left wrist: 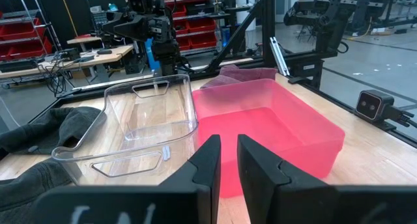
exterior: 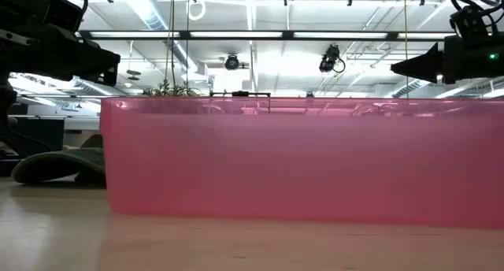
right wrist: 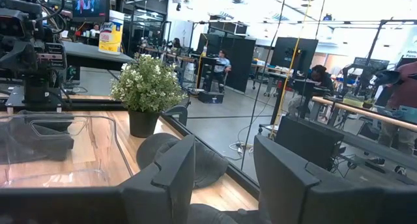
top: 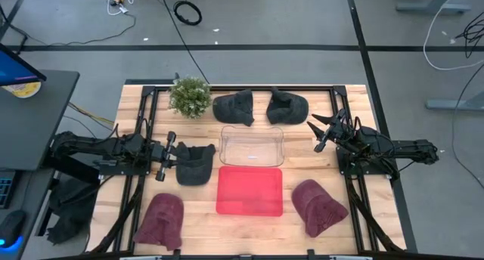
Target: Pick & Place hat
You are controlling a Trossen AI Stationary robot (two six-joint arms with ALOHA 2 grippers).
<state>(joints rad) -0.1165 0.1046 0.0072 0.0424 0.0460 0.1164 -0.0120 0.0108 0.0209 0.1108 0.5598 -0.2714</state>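
Several hats lie flat on the wooden table: two dark ones point(top: 234, 109) point(top: 287, 105) at the far side, a dark one point(top: 195, 164) left of centre, and maroon ones near left point(top: 160, 221) and near right point(top: 319, 207). My left gripper point(top: 174, 157) hovers level just left of the centre-left dark hat, fingers point(left wrist: 228, 149) narrowly open with nothing between them. My right gripper point(top: 318, 132) hovers level at the right, pointing toward the far dark hats point(right wrist: 195, 160), open point(right wrist: 225, 152) and empty.
A clear bin point(top: 252, 145) stands mid-table with a pink bin point(top: 249, 190) on its near side. A potted plant point(top: 189, 96) stands at the far left. The pink bin point(exterior: 299, 161) fills the low view. Black frame rails run along both sides of the table.
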